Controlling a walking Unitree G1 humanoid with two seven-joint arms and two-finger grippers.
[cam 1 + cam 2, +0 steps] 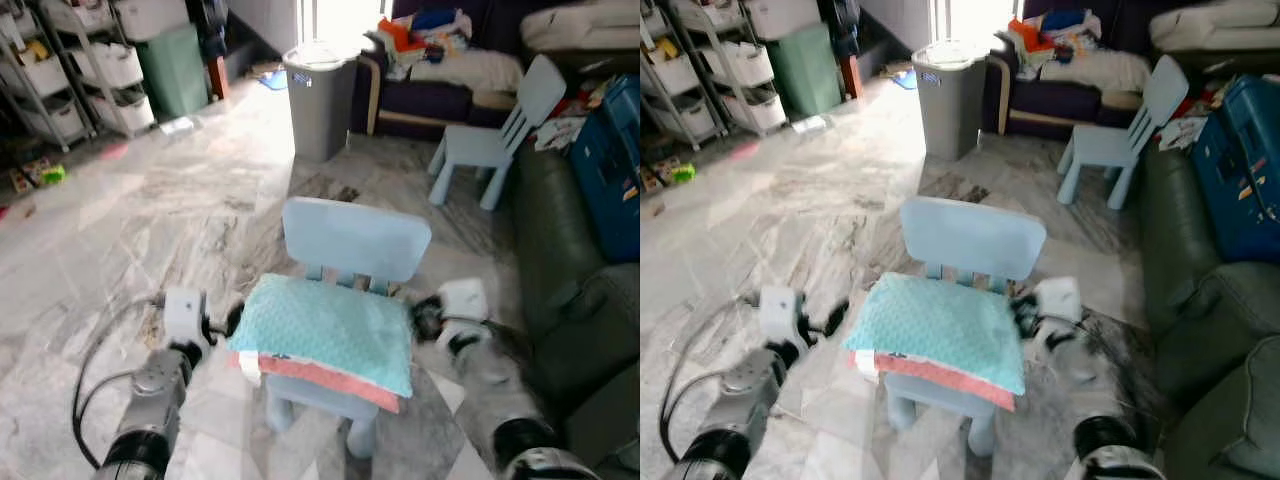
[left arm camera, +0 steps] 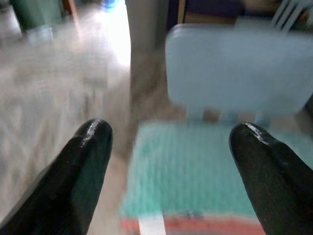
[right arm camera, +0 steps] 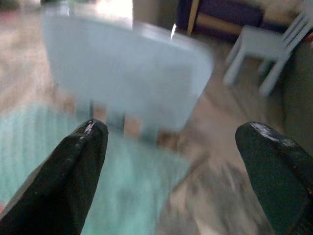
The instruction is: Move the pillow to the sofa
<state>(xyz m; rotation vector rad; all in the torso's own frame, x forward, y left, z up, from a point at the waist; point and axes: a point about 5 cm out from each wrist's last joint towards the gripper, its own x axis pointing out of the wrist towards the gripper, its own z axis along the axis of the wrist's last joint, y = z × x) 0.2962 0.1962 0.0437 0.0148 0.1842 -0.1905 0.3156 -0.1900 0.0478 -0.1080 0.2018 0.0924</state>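
A teal pillow (image 1: pixel 325 335) with a coral edge lies flat on the seat of a small light-blue child's chair (image 1: pixel 355 238) right in front of me. My left gripper (image 1: pixel 232 322) sits at the pillow's left side, its two black fingers (image 2: pixel 90 147) spread open. At the pillow's right side is my right gripper (image 1: pixel 425 318), also open, with the chair back beyond its fingers (image 3: pixel 85 147). Neither holds anything. A dark green sofa (image 1: pixel 565 270) stands to the right of the chair.
A grey bin (image 1: pixel 320 100) and a second light-blue child's chair (image 1: pixel 495 135) stand behind. A dark purple couch (image 1: pixel 440 95) piled with clothes is at the back. Storage racks (image 1: pixel 80 70) line the far left. A blue crate (image 1: pixel 612 165) rests on the green sofa.
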